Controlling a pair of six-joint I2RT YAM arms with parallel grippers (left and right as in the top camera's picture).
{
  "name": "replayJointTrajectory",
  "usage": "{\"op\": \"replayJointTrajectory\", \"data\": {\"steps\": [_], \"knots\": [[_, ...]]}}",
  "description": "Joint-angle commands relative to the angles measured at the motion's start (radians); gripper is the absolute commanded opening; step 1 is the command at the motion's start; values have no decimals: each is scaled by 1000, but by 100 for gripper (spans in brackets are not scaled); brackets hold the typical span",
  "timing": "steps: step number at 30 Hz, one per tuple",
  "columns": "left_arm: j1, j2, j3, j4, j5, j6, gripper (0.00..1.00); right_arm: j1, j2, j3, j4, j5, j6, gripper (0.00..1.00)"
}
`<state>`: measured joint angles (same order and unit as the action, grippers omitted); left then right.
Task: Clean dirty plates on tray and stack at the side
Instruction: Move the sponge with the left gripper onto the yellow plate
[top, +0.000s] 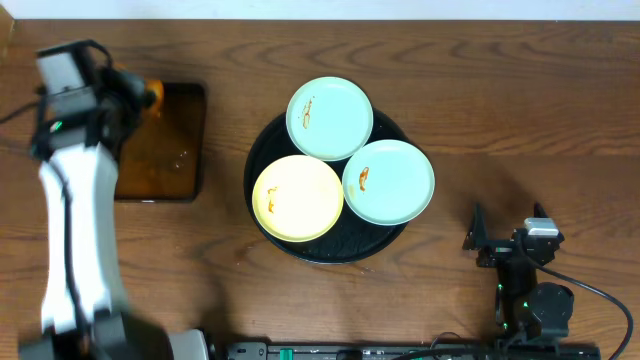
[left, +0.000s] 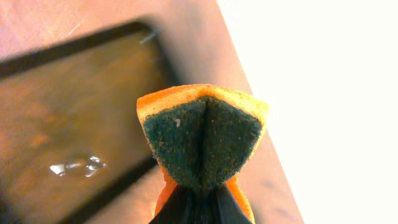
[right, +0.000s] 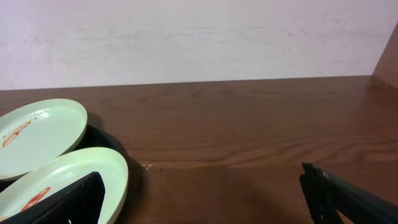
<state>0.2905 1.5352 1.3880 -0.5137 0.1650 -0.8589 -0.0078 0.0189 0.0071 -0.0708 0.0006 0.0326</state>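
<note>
The table (top: 500, 90) runs off every frame. From overhead you lose most of the left gripper (top: 140, 92). The white arm and its housing sit over it, and only a bit of orange shows at its tip.

The round black tray (top: 330, 253) lies ahead of the right gripper (top: 507, 232) and to its left, well apart from it. Three plates cover most of the tray. The right wrist view cuts the tray down to a dark sliver beside that gripper's left finger.

The rectangular tray (top: 170, 150), holding brown liquid, sits under the left gripper. One end is cropped in the left wrist view, which shows a bright gleam on the liquid that the overhead barely gives.

The near mint plate (top: 389, 181) and the far mint plate (top: 330, 118) both carry orange smears, and both are cut off at the right wrist view's left edge. The yellow plate (top: 298, 198) shows only from overhead.

The sponge (left: 202, 137) is plain only in the left wrist view — folded, with the green scouring face inward and orange outside. The left gripper (left: 200, 202) is clamped on its lower end, and its dark fingers are cropped at the bottom. The sponge is held clear of the liquid.

The right gripper (right: 199, 205) stands wide apart — nothing is between its fingers, and it touches no plate.
</note>
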Motion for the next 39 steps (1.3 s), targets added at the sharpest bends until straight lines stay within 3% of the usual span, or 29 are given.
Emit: {"op": "replayJointTrajectory", "data": {"steps": [1, 5, 9, 12, 17, 24, 36, 39], "knots": [[-5, -233, 47, -61, 60, 51, 7, -5, -3, -2, -4, 10, -11, 99], [-99, -273, 32, -228, 95, 143, 7, -5, -3, -2, -4, 10, -11, 99], [-313, -191, -22, -430, 200, 277, 7, -5, -3, -2, -4, 10, -11, 99], [-455, -105, -78, -471, 183, 354, 8, -5, -3, -2, -4, 10, -11, 99], [-613, 81, -139, -430, 98, 354, 7, -5, -3, -2, -4, 10, -11, 99], [-695, 297, -139, -336, 49, 354, 7, -5, -3, -2, -4, 10, -11, 99], [-696, 315, -139, -280, -27, 354, 7, -5, -3, -2, 39, 25, -14, 99], [-696, 315, -139, -281, -27, 354, 7, -4, -3, -2, 166, -277, 263, 99]]}}
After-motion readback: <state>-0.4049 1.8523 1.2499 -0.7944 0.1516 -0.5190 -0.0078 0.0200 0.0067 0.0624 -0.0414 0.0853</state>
